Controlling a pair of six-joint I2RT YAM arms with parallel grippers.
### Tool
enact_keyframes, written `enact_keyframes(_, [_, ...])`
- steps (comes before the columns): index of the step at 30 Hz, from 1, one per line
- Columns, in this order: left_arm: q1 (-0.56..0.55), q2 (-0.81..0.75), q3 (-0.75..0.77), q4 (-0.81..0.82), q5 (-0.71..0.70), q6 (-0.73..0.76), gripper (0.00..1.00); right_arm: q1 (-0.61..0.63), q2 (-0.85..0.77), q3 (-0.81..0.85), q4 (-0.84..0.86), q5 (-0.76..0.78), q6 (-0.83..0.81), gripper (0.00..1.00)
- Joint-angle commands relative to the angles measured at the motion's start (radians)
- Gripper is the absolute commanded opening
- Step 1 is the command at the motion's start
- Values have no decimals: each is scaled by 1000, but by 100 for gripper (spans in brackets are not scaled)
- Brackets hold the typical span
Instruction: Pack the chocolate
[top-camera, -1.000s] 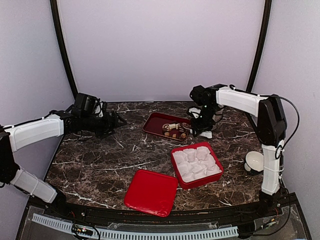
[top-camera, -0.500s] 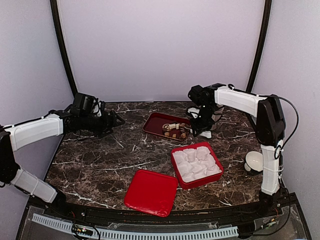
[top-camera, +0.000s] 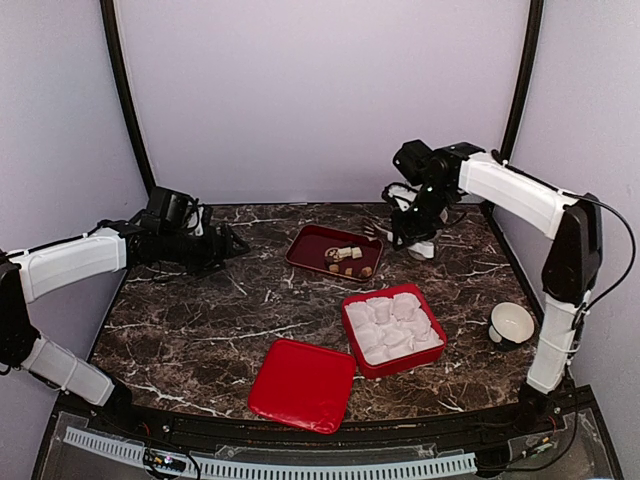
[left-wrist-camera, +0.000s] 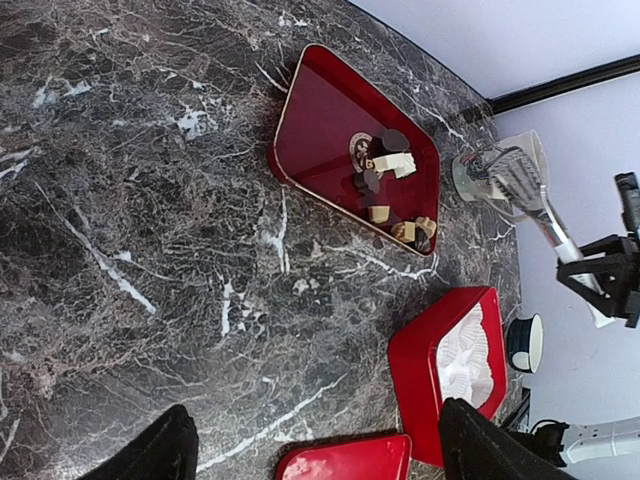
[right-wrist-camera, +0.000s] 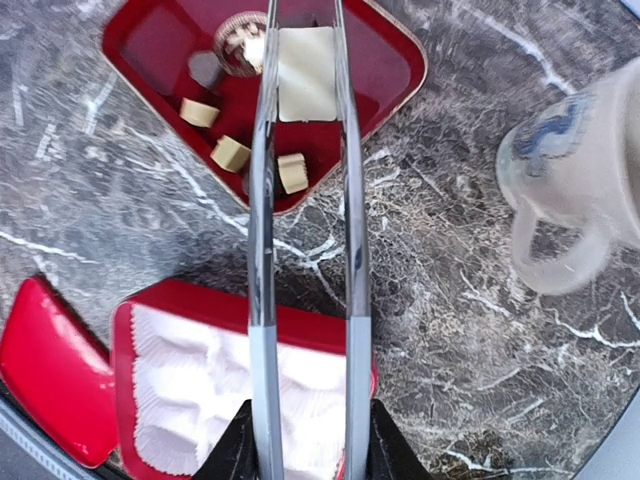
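The chocolate (top-camera: 348, 258), several small brown, tan and cream lumps, lies in a shallow red tray (top-camera: 310, 243) at the back middle; it also shows in the left wrist view (left-wrist-camera: 385, 185) and the right wrist view (right-wrist-camera: 232, 152). My right gripper (top-camera: 405, 225) (right-wrist-camera: 308, 440) is shut on metal tongs (right-wrist-camera: 262, 200), held raised over the tray's right corner. A cream rectangle (right-wrist-camera: 305, 60) shows between the tong arms; I cannot tell if it is gripped. My left gripper (top-camera: 225, 245) (left-wrist-camera: 320, 450) is open and empty above the table's left side.
A red box (top-camera: 375, 372) filled with white crinkled paper cups (top-camera: 393, 325) stands right of centre, its red lid (top-camera: 303, 385) in front of it. A glass mug (right-wrist-camera: 590, 150) stands right of the tray. A white cup (top-camera: 510, 322) sits at the right edge.
My right gripper has lifted up and back to the right from the tray's edge, carrying the tongs. The left arm has barely moved.
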Motion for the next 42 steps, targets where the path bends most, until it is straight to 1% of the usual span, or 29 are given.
enact_keyframes(1, [10,-38,19,-35,2,44,86,10,-152,-51,-14,-22,44,24])
enact_keyframes(10, [12,-59,-7,-15,20,61,86,48,-473,-307,-34,-29,149,24])
enact_keyframes(15, [11,-70,-32,5,35,57,86,82,-601,-422,-54,-21,247,24])
enact_keyframes(18, [11,-77,-46,13,37,48,86,107,-644,-502,-47,-15,294,24])
enact_keyframes(24, [12,-95,-84,48,38,29,86,135,-653,-637,32,2,342,24])
enact_keyframes(29, [11,-106,-71,-9,-21,61,86,138,-620,-694,99,16,344,25])
enact_keyframes(34, [12,-133,-86,-35,-62,60,86,137,-567,-703,131,24,327,25])
enact_keyframes(42, [11,-137,-97,-36,-69,47,86,138,-518,-719,148,17,315,26])
